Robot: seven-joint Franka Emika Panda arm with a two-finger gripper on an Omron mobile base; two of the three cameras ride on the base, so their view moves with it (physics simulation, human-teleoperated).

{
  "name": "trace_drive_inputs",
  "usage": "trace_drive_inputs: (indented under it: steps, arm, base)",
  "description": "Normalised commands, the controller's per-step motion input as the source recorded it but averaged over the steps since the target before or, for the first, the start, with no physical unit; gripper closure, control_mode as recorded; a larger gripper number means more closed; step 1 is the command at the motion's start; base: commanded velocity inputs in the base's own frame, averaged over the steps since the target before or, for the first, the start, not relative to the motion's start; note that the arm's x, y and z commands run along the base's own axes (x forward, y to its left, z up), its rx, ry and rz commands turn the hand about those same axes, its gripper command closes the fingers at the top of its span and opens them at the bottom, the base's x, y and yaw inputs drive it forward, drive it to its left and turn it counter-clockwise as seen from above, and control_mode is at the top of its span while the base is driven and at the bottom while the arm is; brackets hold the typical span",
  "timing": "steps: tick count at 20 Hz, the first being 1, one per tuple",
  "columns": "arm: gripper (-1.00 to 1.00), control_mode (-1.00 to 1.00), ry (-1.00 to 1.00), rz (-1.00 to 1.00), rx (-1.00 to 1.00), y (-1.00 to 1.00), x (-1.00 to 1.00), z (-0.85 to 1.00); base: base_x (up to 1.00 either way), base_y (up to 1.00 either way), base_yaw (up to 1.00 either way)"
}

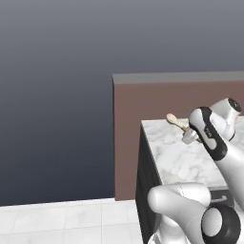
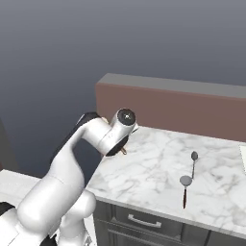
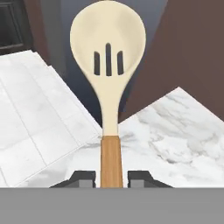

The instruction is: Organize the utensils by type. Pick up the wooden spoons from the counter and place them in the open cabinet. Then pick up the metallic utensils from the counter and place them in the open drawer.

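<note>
In the left base view, the white marble counter (image 1: 176, 159) is seen atop dark base cabinets, backed by a brown wall panel (image 1: 157, 102). The arm is bent over the counter's far part, and a wooden spoon (image 1: 176, 120) is seen projecting from behind the wrist, its pale head raised above the slab near the back edge; the gripper itself is hidden by the wrist there. In the right base view, the arm is reached over the counter's left corner, and a small piece of the spoon's orange-brown handle (image 2: 124, 151) is glimpsed under the hand. Two metallic utensils are laid on the marble well to the right: one with a grey round head and a dark reddish handle (image 2: 185, 190), and a slimmer one (image 2: 193, 163) just behind it, the two nearly touching. A closed drawer front with a silver handle (image 2: 144, 221) is seen below. In the hand view, the gripper (image 3: 112, 178) is narrowly closed on the spoon's handle, a finger (image 3: 83, 177) pressed on either side, and the slotted pale head is held out over the counter's edge and the tiled floor (image 3: 35, 113).
</note>
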Motion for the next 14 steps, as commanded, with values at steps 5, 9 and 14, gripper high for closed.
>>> trace_drive_inputs:
  steps: [5, 9, 14]
  arm:
    - [1.0, -1.0, 0.02, 0.32, -0.06, 0.08, -0.27, 0.36]
    - [1.0, -1.0, 0.01, 0.25, -0.1, 0.03, -0.36, 0.25]
    - [1.0, -1.0, 0.02, 0.05, -0.1, 0.04, -0.22, 0.06]
  base:
    - [0.0, 0.0, 0.0]
    - [0.0, 0.0, 0.0]
    - [0.0, 0.0, 0.0]
